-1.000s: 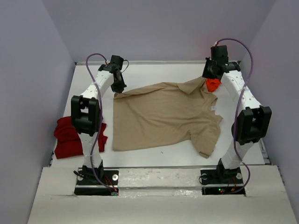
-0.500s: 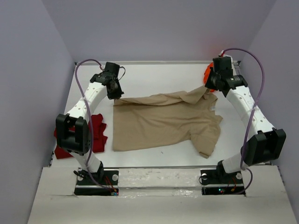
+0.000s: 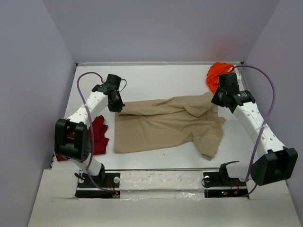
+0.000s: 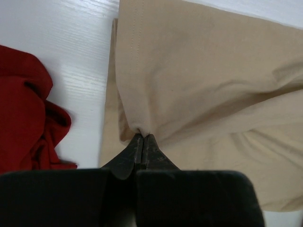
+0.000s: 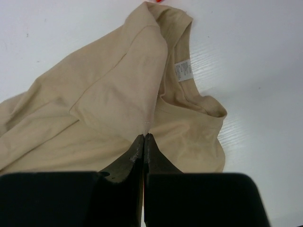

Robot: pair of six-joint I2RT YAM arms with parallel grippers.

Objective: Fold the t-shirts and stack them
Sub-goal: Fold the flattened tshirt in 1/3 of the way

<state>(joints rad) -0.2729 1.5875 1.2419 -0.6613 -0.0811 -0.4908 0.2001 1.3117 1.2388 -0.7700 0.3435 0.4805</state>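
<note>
White wood-grain worktop [image 3: 156, 78], pale lilac walls [image 3: 156, 28] boxing it in. Pinching tan shirt [image 3: 161, 127] with left hand [image 4: 143, 138] mid-left, right hand [image 5: 144, 137] upper right.

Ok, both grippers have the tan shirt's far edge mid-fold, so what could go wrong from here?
Both the left gripper and right gripper pinch only a sliver of the tan shirt at the tips; it may slip out. The cloth is bunched near the neckline, so the fold may land creased.

Centre: tan t-shirt [image 3: 165, 130] lying mostly flat, far edge raised and doubled over toward near side. Left: dark red shirt [image 3: 99, 137], crumpled. Far right corner: orange shirt [image 3: 218, 72], bunched.
</note>
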